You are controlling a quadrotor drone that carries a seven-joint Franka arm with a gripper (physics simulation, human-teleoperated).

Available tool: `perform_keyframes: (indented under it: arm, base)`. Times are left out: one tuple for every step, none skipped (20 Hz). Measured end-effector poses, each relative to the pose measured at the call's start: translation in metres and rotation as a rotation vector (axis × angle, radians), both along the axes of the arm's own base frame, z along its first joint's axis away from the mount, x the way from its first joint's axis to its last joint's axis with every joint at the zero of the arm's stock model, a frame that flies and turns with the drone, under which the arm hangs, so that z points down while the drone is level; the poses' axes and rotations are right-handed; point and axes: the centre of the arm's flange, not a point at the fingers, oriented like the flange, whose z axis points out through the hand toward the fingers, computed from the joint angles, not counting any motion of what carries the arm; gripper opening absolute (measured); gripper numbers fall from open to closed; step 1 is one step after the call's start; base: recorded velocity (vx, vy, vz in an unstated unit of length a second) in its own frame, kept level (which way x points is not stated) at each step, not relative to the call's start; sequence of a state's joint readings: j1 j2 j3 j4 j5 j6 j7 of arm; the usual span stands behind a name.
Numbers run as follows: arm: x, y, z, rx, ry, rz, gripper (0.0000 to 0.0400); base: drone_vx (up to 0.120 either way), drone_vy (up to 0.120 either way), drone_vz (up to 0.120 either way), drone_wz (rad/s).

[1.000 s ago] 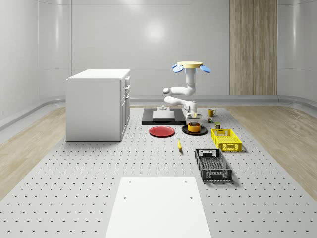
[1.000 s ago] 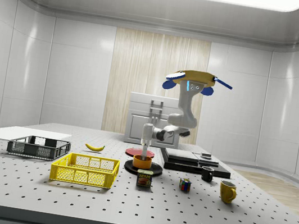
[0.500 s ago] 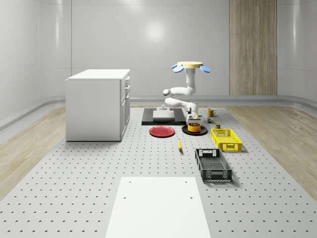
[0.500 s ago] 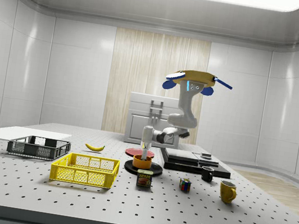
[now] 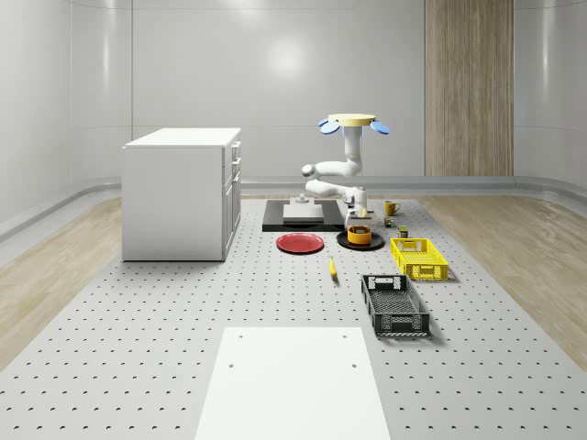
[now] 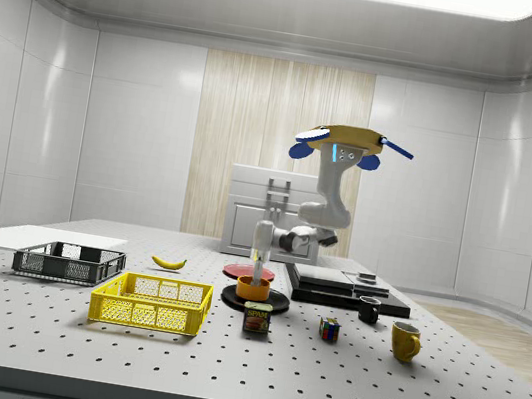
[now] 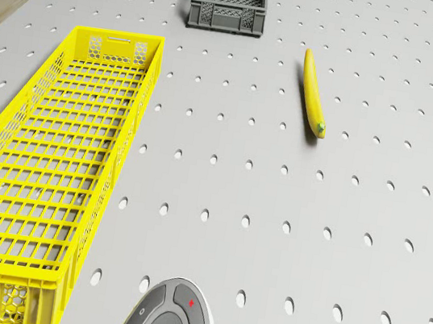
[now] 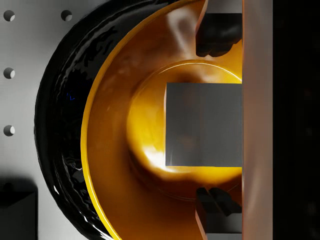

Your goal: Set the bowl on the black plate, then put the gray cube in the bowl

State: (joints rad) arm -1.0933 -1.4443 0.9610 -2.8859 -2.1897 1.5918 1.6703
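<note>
Gray cube (image 8: pixel 204 125), square-faced, is seen at frame centre inside the orange bowl (image 8: pixel 125 165); gripper (image 8: pixel 212 120) is spread open; the bowl could be knocked during withdrawal.

The bowl (image 8: pixel 115 165) is orange-yellow and glossy, round, upright, with its mouth open upward. It sits on the black plate (image 8: pixel 57 150), roughly centred, the plate's dark shiny rim showing as a ring around it. The plate lies flat on the perforated desk (image 5: pixel 183 321), just beside a red plate on the whole-scene view's left and near the yellow crate on its right. The gray cube (image 8: pixel 202 125) is a plain matte block with square faces; it lies within the bowl's rim over the middle of the bowl's floor. Whether it rests on the floor cannot be told.
</note>
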Motion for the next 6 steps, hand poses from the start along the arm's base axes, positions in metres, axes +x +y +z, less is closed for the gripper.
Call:
perform_keyframes:
  arm:
    - [0.0000,0.0000,-0.0026,0.000,0.000,0.000,0.0393]
    - [0.0000,-0.0001,-0.0048,0.000,0.000,0.000,0.0394]
    - [0.0000,-0.0001,-0.0066,0.000,0.000,0.000,0.0395]
    - [0.0000,-0.0001,-0.0081,0.000,0.000,0.000,0.0396]
    - [0.0000,-0.0002,-0.0093,0.000,0.000,0.000,0.0397]
    - [0.0000,-0.0002,-0.0097,0.000,0.000,0.000,0.0397]
  base:
    - [0.000,0.000,0.000,0.000]
    - [0.000,0.000,0.000,0.000]
    - [0.000,0.000,0.000,0.000]
    - [0.000,0.000,0.000,0.000]
    - [0.000,0.000,0.000,0.000]
    - [0.000,0.000,0.000,0.000]
